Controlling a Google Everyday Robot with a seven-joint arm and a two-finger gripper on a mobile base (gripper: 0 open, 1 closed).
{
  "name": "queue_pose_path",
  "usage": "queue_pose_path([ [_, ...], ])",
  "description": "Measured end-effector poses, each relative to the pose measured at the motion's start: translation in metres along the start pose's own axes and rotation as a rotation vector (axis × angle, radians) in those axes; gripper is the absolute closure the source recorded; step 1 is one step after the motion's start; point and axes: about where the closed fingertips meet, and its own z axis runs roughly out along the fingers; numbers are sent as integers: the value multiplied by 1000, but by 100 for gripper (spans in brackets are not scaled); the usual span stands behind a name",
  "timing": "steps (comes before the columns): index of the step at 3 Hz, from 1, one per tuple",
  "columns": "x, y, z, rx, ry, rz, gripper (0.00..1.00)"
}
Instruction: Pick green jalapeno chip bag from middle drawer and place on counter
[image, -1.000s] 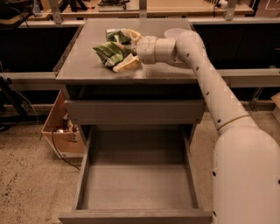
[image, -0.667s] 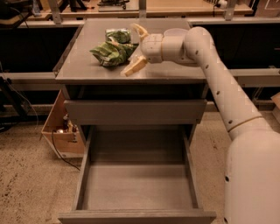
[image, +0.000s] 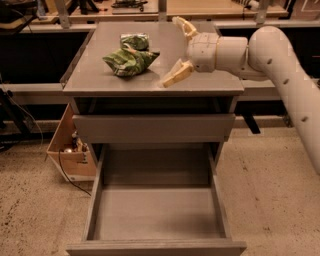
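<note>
Hovering over the right half of the smooth grey cabinet counter (image: 150, 30), my cream two-finger claw (image: 172, 52) is spread wide apart with nothing between the fingers. One finger (image: 182, 26) points up and back. The other reaches down and forward, its tip close to the counter's front edge. The white jointed arm (image: 280, 55) enters from the right.

Findings, working outward:

- The small crumpled green foil chip bag (image: 131, 60) lies on the counter to the left of the claw, near it but apart from it. It rests flat on the surface, clear of the edges.
- A second green bundle (image: 134, 41) sits touching the bag on its far side. I cannot tell whether this is a fold of the same bag or a separate package.
- Below the counter, a shallow grey drawer (image: 152, 127) is closed. The wide, deep grey middle drawer (image: 155, 247) stands pulled fully out, and nothing shows in it.
- A brown cardboard box (image: 70, 150) stands on the floor to the left of the cabinet.

Assessment: the placement looks complete.

Risks from here:

- If the arm swings left, the lower finger could clip the light foil. That would push the bag toward the left edge of the counter.
- If the arm drops, the same finger could scrape the counter's surface.
- The open drawer stands out into the base's path
</note>
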Motion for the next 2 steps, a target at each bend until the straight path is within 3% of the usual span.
queue_pose_path([
  [1, -58, 8, -27, 125, -41, -69, 0],
  [2, -54, 19, -52, 219, -6, -59, 0],
])
